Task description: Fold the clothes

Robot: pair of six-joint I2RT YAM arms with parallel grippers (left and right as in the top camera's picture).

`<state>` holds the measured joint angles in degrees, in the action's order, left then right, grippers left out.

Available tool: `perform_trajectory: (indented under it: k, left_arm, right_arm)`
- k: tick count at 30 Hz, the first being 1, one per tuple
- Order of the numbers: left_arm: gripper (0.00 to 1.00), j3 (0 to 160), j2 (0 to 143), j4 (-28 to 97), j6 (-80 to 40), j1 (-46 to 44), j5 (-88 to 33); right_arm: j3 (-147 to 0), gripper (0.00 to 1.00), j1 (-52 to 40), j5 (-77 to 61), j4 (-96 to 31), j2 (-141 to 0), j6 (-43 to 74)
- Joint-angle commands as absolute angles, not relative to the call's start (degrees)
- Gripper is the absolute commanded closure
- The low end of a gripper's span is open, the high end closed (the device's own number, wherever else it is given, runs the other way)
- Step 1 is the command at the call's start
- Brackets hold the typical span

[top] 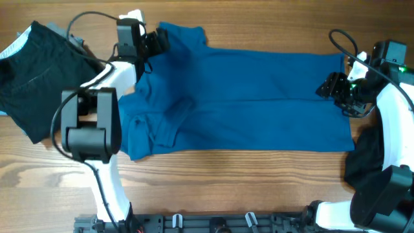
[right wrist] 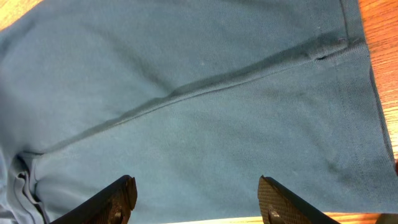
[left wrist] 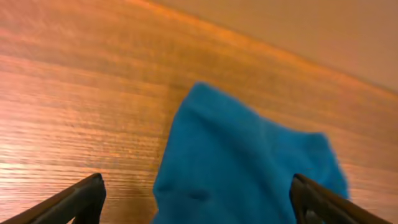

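- The big royal-blue garment lies spread lengthwise across the middle of the wooden tabletop. It is mostly flat, with rumpled folds bunched at its left end.
- The left hand hangs over the far-left corner of the blue cloth. In the left wrist view its fingers are spread wide, and a blue corner lies on the wood between them without being pinched.
- The right hand sits at the right edge of the blue garment. From the right wrist camera its two fingers stand apart over flat cloth that has a seam running across it. Nothing is caught between them.
- A black garment with a pale edge band lies crumpled at the far left, apart from the blue one.
- Another black piece is heaped at the right, by the blue garment's near-right corner and partly under the right arm.
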<state>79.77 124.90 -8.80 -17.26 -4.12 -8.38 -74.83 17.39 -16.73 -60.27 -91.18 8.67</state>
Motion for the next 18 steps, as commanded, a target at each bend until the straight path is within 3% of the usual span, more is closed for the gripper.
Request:
perform_trajectory:
  k: [1,3,10,12,14,18]
  left_arm:
    - [0.18,79.8,127.3,-9.9,-17.3,-4.6,-10.5]
    - [0.28,79.8,128.4,-9.6,-17.4,-5.1,-10.5]
    - [0.32,79.8,129.9,-8.8,-17.3,-6.0,-10.4]
    - [0.50,79.8,129.9,-8.4,-17.1,-6.0,-10.4]
    - [0.94,79.9,129.7,-8.4,-17.1,-6.0,-10.5]
    - [0.96,79.8,125.5,-7.3,-17.1,-5.8,-10.5]
  right_arm:
    - [-75.1,0.32,17.1,-17.9,-60.3,-91.0,7.7]
    - [-75.1,0.32,17.1,-17.9,-60.3,-91.0,7.7]
    - [-75.1,0.32,17.1,-17.9,-60.3,-91.0,7.7]
    - [-75.1,0.33,17.1,-17.9,-60.3,-91.0,7.6]
    - [-75.1,0.32,17.1,-17.9,-59.4,-91.0,7.7]
    - [-75.1,0.32,17.1,-17.7,-53.2,-91.9,7.6]
